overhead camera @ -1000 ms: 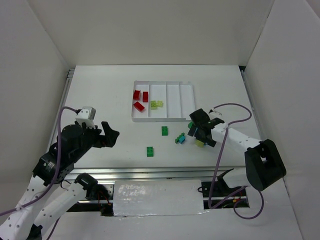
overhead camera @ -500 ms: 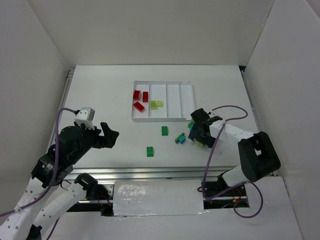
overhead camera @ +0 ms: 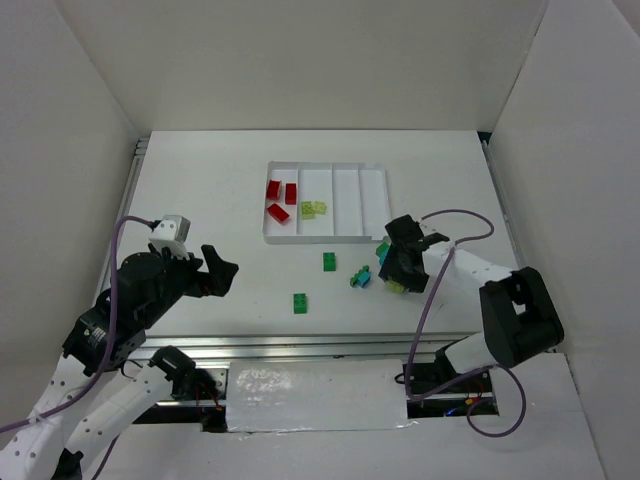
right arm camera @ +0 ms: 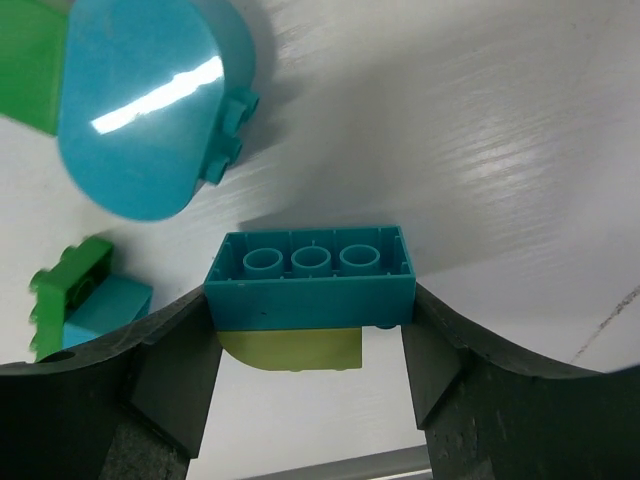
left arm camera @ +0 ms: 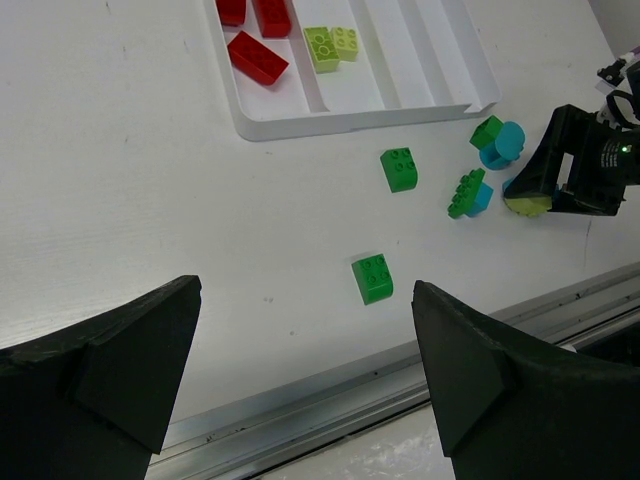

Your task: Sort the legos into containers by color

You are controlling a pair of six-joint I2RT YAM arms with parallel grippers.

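The white tray has four long compartments. The leftmost holds three red bricks and the second holds yellow-green bricks. My right gripper is low over the table just in front of the tray's front right corner. It is shut on a cyan brick with a yellow-green rounded piece stuck under it. A rounded cyan brick and a green-and-cyan pair lie beside it. Two green bricks lie loose on the table. My left gripper is open and empty, held high at the left.
The left wrist view shows the tray's front wall, both loose green bricks, the cyan and green cluster and the right gripper. The table's metal front rail runs below them. White walls enclose the table.
My right arm has folded in closer to its base while its gripper stayed at the brick cluster, shifting only slightly. The left arm has barely moved.
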